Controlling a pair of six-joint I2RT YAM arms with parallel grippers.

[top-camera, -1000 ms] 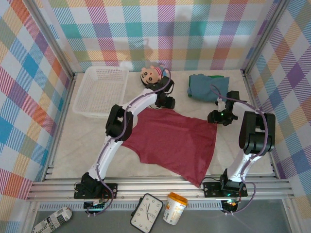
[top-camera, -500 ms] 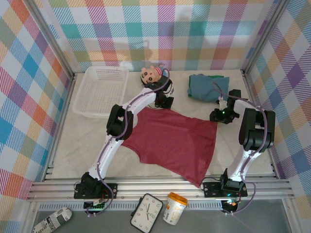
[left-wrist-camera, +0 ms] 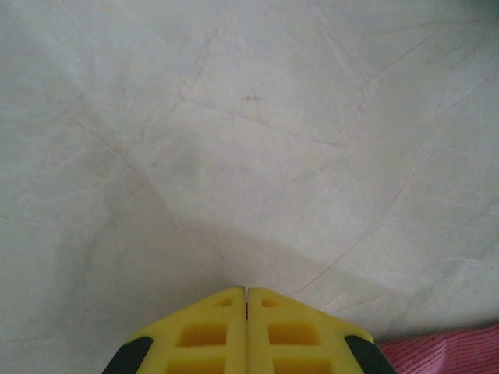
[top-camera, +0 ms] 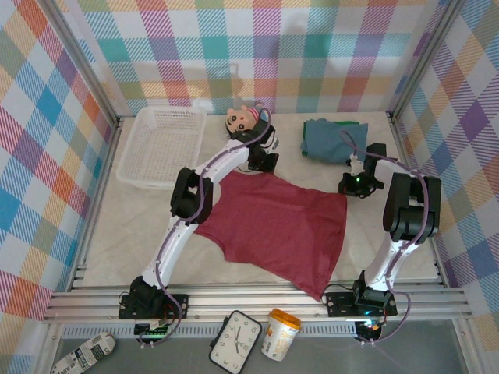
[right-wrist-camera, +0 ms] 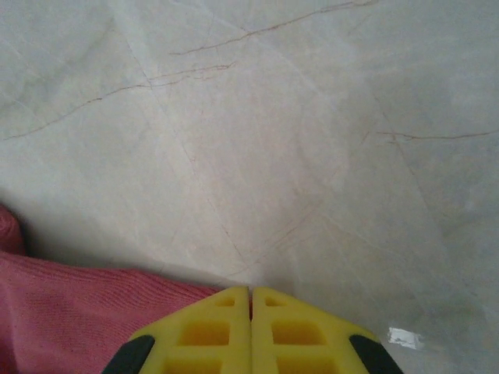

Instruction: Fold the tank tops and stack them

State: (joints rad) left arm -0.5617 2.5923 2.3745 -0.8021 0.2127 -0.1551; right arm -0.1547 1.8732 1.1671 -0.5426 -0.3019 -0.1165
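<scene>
Comparing with a second ago, both arms sit a touch farther from their bases. The right gripper [top-camera: 357, 185] is now at the far right corner of the dark red tank top [top-camera: 281, 230], and the left gripper [top-camera: 265, 162] is at its far edge. Each wrist view has the yellow fingertips pressed together before bare table [top-camera: 140, 234], with red cloth low in the picture, and both hands look closed on the cloth's far edge. The red top lies spread flat mid-table, unfolded; I judge the spreading done and the first fold due. The blue-grey top [top-camera: 327, 139] sits folded at the far right. Open room lies left of the cloth; the basket [top-camera: 148, 185] and doll [top-camera: 243, 118] crowd the far edge
</scene>
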